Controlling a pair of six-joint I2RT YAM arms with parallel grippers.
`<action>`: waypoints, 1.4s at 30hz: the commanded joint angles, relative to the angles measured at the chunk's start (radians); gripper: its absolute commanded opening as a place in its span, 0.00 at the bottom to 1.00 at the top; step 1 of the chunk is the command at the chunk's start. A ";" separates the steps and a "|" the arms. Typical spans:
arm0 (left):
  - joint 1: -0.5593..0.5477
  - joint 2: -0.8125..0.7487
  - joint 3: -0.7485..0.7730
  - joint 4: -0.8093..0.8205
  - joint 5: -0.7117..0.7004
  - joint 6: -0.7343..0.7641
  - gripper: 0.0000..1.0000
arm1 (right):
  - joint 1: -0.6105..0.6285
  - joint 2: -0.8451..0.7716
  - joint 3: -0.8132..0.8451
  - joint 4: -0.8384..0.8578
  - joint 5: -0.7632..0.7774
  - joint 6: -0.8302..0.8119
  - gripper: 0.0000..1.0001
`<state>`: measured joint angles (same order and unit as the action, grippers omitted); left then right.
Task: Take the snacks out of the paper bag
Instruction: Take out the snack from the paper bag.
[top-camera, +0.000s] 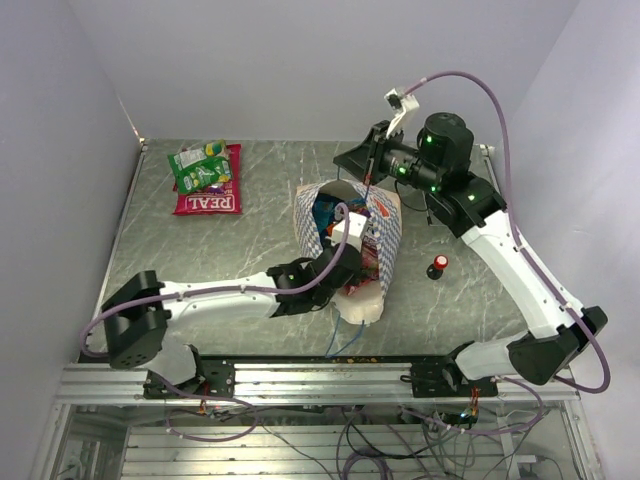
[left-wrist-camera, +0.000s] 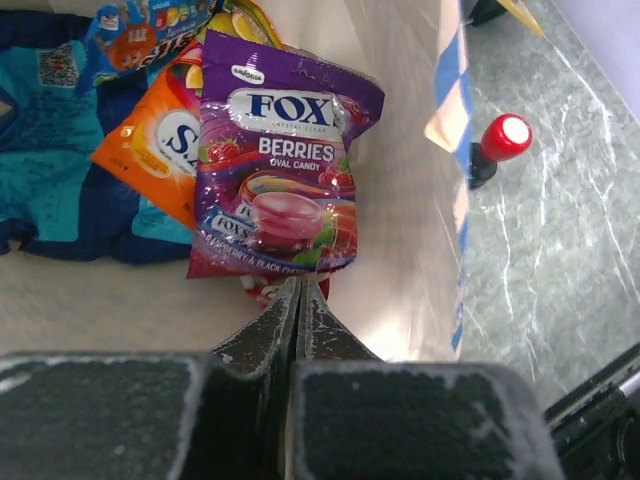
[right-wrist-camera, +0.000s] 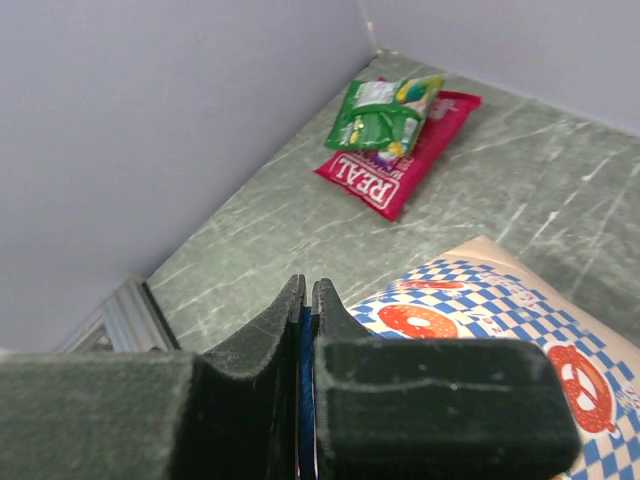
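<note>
Purple candy bag (left-wrist-camera: 285, 170) inside paper bag (left-wrist-camera: 410, 200): lower edge at the tips of closed left gripper (left-wrist-camera: 298, 288); right gripper (right-wrist-camera: 305, 287) closed on blue cord (right-wrist-camera: 306, 400)

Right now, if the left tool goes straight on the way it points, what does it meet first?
The purple FOX Berries packet, lying inside the paper bag: its lower edge sits right at the tips of the shut left tool. Depth is unclear; it may already touch that edge.

Blue packet (left-wrist-camera: 55, 140) cut off at left edge, orange packet (left-wrist-camera: 150, 150) half under purple packet (left-wrist-camera: 285, 170)
</note>
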<state>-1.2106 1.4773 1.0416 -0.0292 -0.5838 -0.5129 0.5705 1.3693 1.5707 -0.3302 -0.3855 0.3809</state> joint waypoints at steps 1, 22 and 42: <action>0.010 0.105 0.040 0.132 0.019 -0.005 0.07 | 0.005 -0.024 0.050 -0.022 0.132 -0.011 0.00; 0.135 0.408 0.176 0.134 -0.015 -0.003 0.50 | -0.003 -0.043 0.105 -0.089 0.182 -0.092 0.00; 0.189 0.574 0.282 0.025 0.189 0.031 0.73 | -0.008 -0.063 0.063 -0.089 0.222 -0.116 0.00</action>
<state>-1.0286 2.0079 1.3064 0.0364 -0.4953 -0.4900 0.5663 1.3468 1.6413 -0.4618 -0.1715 0.2714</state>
